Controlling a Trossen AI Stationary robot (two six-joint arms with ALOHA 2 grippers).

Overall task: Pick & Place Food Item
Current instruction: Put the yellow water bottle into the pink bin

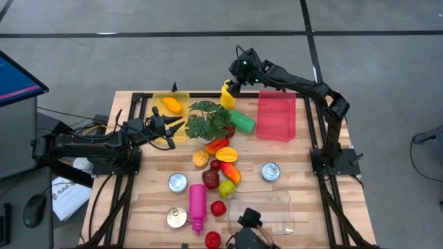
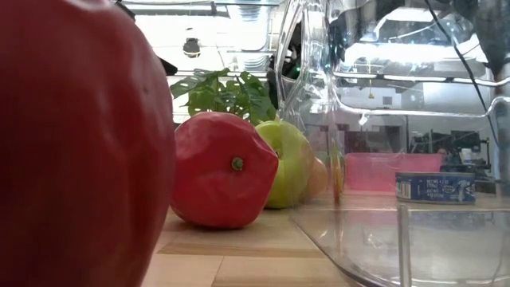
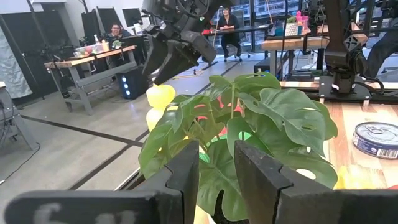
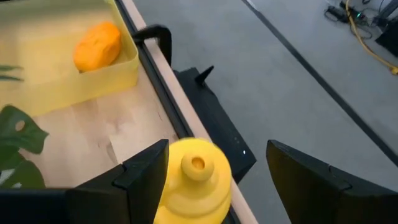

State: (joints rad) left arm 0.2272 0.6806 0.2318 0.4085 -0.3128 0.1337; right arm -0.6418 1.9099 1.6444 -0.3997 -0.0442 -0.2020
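The right gripper (image 4: 214,168) stands with its two dark fingers (image 4: 140,171) spread wide either side of a yellow bottle (image 4: 194,183), seen cap-up between them; whether the pads touch it cannot be told. Beyond lies the wooden table (image 4: 106,137); on it sits a yellow bin (image 4: 81,81) holding an orange food item (image 4: 97,45); a green leaf (image 4: 18,140) shows at the edge; past the table's dark frame (image 4: 158,56) is grey floor (image 4: 280,74).

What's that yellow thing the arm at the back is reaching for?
Find the pink bin at the table's far edge. Left of it, past the green bottle, a yellow bottle stands between the right gripper's open fingers. It is the only upright bottle.
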